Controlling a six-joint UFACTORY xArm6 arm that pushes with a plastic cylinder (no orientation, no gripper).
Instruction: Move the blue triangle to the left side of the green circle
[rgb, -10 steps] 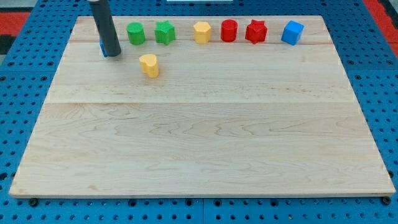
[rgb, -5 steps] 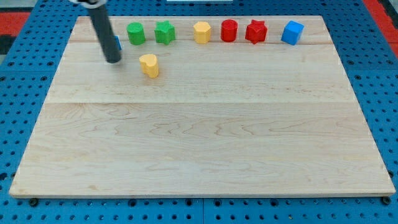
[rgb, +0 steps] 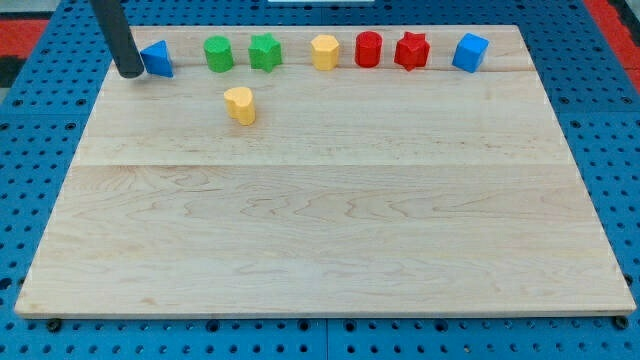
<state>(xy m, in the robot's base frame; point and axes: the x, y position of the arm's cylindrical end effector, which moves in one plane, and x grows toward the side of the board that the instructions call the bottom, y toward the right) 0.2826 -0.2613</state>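
While the blue triangle is sitting near the board's top-left corner, at the view's left end of the top row and well clear of the green circle to its right, my tip is standing just beside it on its left, so close that contact cannot be ruled in or out. Being a plain dark rod, smooth and matte, it is gripping nothing and has no jaws to open.

Running rightward along the same row, the green circle is sitting next to a green star-like block, followed by a yellow block with faceted sides, a red cylinder, a red star-like block and a blue cube. Another yellow block is lying apart, below the two green ones. All are looking like solid painted pieces. They are resting on a pale wooden board with visible grain, which is lying on a blue perforated surface.
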